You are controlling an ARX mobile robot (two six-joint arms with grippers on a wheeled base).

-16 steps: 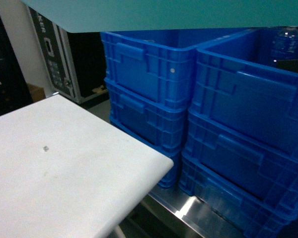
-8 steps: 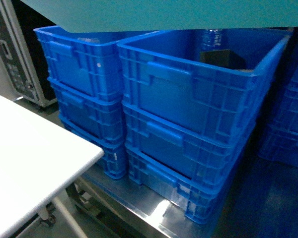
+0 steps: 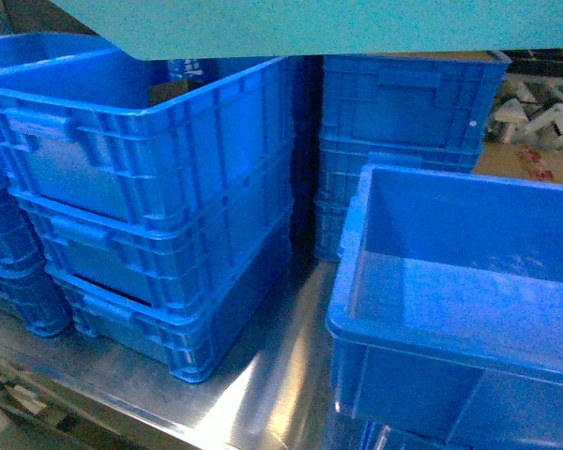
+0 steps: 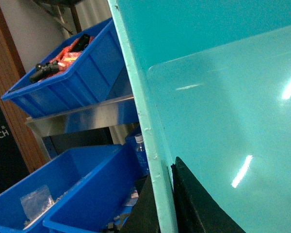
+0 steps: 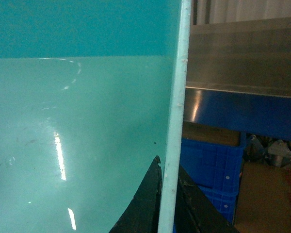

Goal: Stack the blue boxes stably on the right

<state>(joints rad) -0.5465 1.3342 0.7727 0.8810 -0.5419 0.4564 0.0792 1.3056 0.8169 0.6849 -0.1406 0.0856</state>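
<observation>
Below both pincers (image 4: 166, 194) (image 5: 169, 194), clamped on the turquoise bin's (image 3: 291, 23) walls, the dark-blue bin (image 3: 455, 300) had come into view: stacking target reached.

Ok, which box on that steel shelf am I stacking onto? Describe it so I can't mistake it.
On the steel shelf, look right of the stacked ribbed crates. The dark-blue bin stands alone at the near right, open and empty. Unlike its neighbours, its walls are smooth and sloping, without ribs or handle recesses.
</observation>
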